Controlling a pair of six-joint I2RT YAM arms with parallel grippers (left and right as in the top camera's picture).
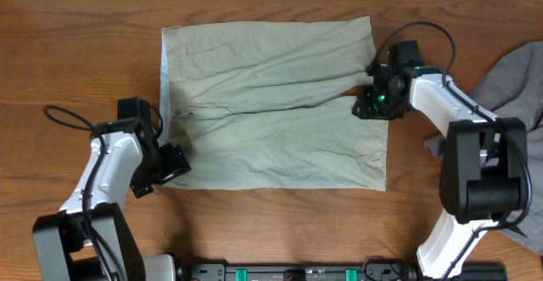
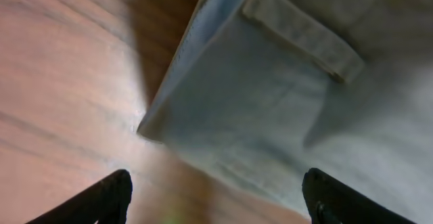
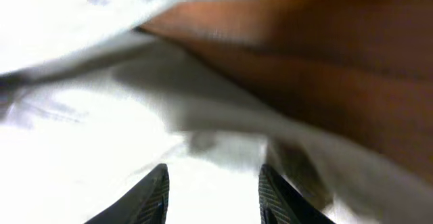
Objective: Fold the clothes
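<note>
On a wooden table (image 1: 85, 43), green trousers (image 1: 271, 103) lie flat at centre. The left claw (image 1: 174, 164) gapes at their near-left corner, and the right claw (image 1: 366, 103) stands apart over the right edge. The first fold likely awaits; each must pinch cloth.

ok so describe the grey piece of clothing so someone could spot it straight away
Start at the wooden table, where a large pale green garment lies spread flat in the middle. Look to the table's far right edge: the grey garment sits there, partly cut off by the frame. Unlike the green one, it is darker and crumpled into a heap.
</note>
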